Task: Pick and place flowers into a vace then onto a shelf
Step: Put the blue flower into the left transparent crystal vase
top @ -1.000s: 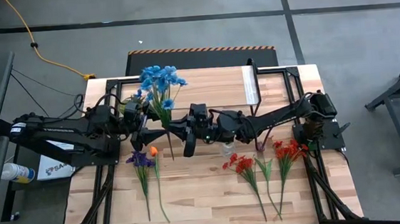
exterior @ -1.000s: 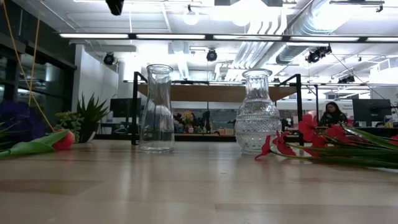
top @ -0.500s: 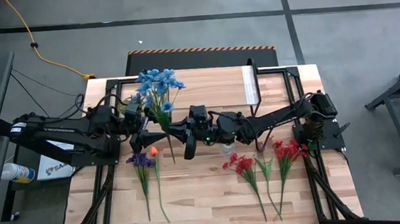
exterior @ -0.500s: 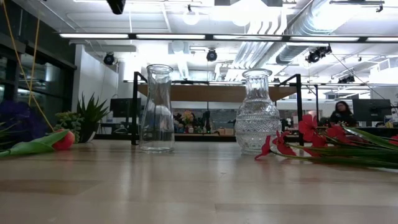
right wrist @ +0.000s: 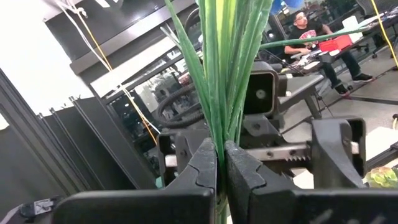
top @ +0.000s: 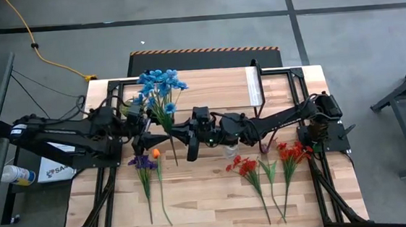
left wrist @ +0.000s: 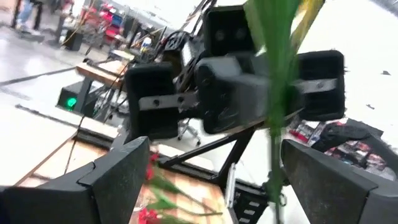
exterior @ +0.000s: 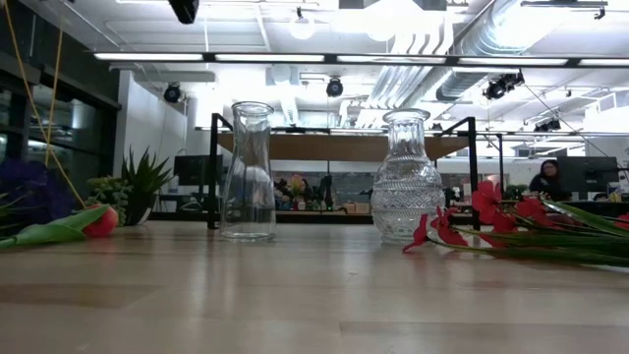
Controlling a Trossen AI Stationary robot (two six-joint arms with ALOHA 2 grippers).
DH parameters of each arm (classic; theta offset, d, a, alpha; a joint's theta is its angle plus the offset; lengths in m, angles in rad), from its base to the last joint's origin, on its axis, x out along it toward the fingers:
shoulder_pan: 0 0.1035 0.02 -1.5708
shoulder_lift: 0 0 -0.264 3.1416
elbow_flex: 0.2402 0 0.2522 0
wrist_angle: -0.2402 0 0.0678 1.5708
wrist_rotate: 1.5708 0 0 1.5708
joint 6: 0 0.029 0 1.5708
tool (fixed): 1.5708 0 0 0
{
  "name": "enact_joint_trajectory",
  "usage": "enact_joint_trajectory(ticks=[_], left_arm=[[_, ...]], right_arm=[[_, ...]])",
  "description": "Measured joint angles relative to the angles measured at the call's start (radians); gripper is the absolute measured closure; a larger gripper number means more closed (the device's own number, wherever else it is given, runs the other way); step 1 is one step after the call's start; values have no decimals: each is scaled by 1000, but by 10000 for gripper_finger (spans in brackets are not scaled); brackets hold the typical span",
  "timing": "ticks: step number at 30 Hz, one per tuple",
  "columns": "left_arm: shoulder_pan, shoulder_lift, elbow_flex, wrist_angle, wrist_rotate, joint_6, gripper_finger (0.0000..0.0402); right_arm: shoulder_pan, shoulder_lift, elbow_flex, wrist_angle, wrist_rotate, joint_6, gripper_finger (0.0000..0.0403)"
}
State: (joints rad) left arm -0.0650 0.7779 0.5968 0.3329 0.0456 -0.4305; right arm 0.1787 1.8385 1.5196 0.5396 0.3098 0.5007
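Gripped in our right gripper (top: 173,135), seen from above, is the stem of the blue flowers (top: 158,84), whose blooms rise beyond it toward the table's far edge; our left gripper (top: 140,131) sits just beside it, fingers spread wide. Red flowers (top: 248,167) lie nearer the front edge. At table level we see two empty glass vases (exterior: 248,169). From our left wrist, a green stem (left wrist: 274,106) passes between the open fingers. From our right wrist, fingers (right wrist: 205,171) pinch the green stems (right wrist: 224,68).
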Motion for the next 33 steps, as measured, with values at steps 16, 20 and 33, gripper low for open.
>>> enact_joint_trajectory(ticks=[16,20,33], left_arm=[[0,19,0,30,21,-9,7],[0,19,0,30,36,-19,7],[0,10,1,15,87,-23,7]], right_arm=[[-3,-2,0,-16,18,0,400],[-7,-2,0,-12,8,-1,400],[-9,1,0,-45,21,15,400]])
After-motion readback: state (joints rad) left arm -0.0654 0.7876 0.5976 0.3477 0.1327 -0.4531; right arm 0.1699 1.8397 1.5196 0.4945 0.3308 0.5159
